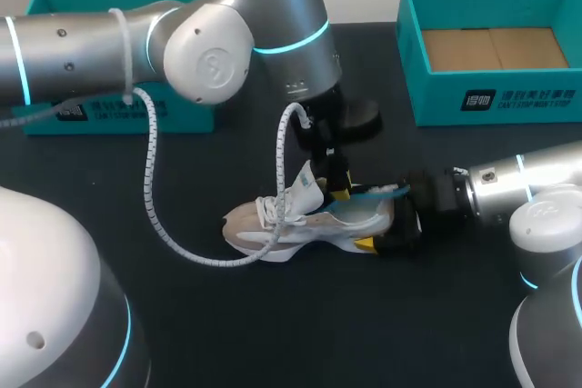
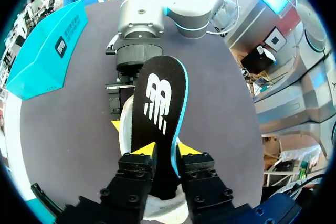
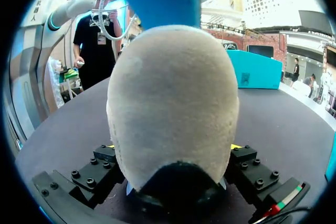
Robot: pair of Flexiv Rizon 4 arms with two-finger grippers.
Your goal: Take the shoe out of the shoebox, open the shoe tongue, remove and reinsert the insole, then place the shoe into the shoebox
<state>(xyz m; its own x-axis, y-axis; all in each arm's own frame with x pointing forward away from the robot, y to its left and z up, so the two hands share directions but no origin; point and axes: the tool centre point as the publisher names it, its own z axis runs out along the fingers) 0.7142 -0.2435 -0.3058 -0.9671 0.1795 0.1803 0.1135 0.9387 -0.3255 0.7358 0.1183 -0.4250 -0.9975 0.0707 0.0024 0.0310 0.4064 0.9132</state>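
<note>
left end effector [image 2: 166, 150] clamping insole [image 2: 157, 98], right end effector [image 1: 393, 220] clamping shoe [image 1: 273, 224] heel, dark table [image 1: 273, 333], teal shoebox [image 1: 436, 88]

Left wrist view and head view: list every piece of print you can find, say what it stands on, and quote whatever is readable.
On the insole, in the left gripper: one large white logo emblem; no word to quote.
On the right shoebox, front wall: white logo "得物" and a line of capitals beginning "CAN'T STOP".
On the left shoebox, front wall: similar white print, too small to read.
On the shoe: nothing readable.
</note>
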